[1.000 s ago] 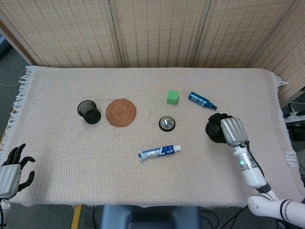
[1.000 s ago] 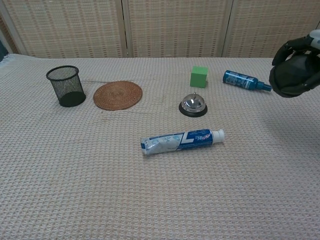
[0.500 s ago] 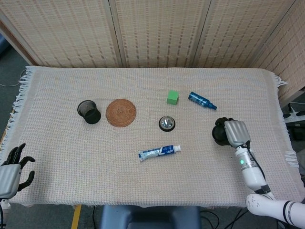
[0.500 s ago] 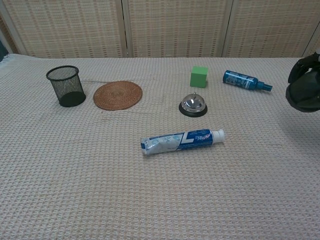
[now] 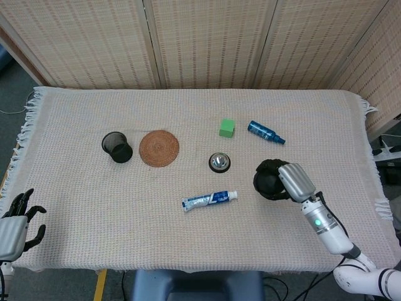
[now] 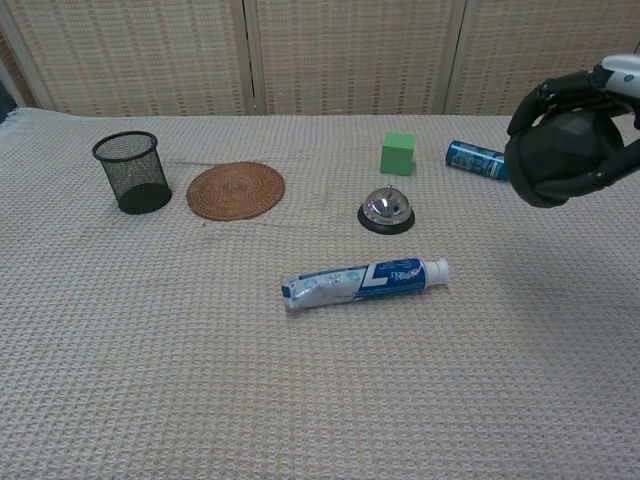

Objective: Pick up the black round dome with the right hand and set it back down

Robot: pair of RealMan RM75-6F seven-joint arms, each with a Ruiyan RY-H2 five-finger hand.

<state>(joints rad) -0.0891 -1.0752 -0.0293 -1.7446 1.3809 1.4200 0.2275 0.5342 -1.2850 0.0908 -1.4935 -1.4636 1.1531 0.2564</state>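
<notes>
Table before a woven folding screen

The table (image 5: 75, 207) is covered by a beige waffle-weave cloth (image 5: 188, 244) whose short ends are fringed. Behind it, the whole back is closed off by a folding screen (image 5: 207, 41) of pale woven panels set in light wooden frames. Grey floor (image 5: 15, 88) is seen at the left, with a yellow strip (image 5: 100, 285) below the table's front edge. A white power strip (image 5: 390, 152) is laid on the floor at the right. Lighting is even and soft.

Blue bottle (image 6: 474, 158) partly behind black dome (image 6: 560, 158).
</notes>
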